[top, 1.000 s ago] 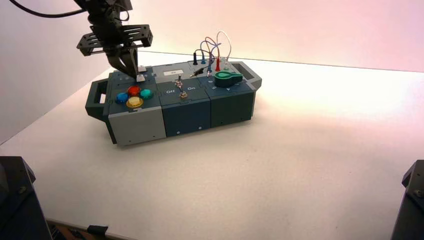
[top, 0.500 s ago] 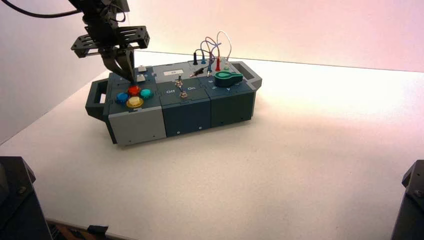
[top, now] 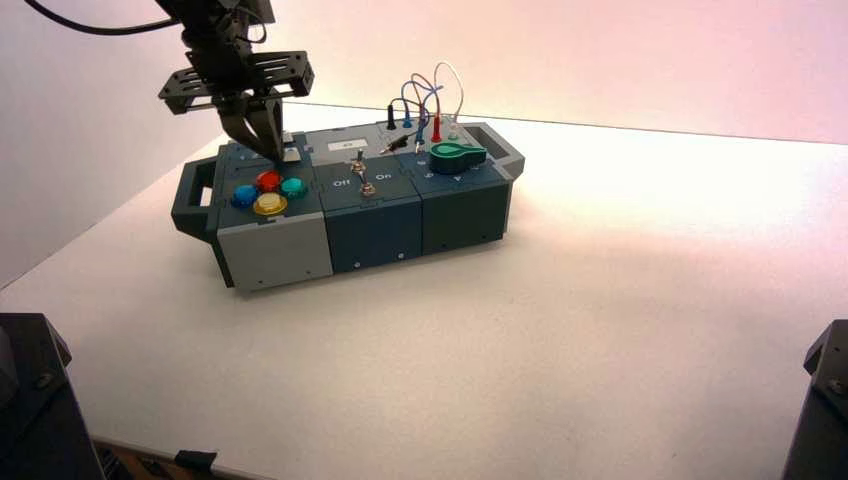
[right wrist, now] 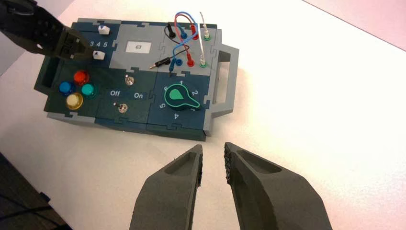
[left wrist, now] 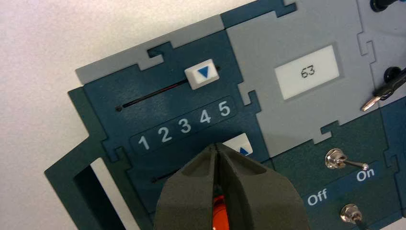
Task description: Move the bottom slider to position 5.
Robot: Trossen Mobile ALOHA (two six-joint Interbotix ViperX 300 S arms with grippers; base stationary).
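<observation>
Left gripper [left wrist: 218, 147] with fingers pressed together, tips just beside the bottom slider [left wrist: 239, 143], knob apparently level with position 5 [left wrist: 224, 109], right gripper [right wrist: 213, 158] parked apart from box [top: 370, 225], fingers slightly parted.

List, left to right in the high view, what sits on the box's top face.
Blue button → red button → teal button → Off/On toggle switch → green knob. The left claw is down at the sliders, behind the buttons.
</observation>
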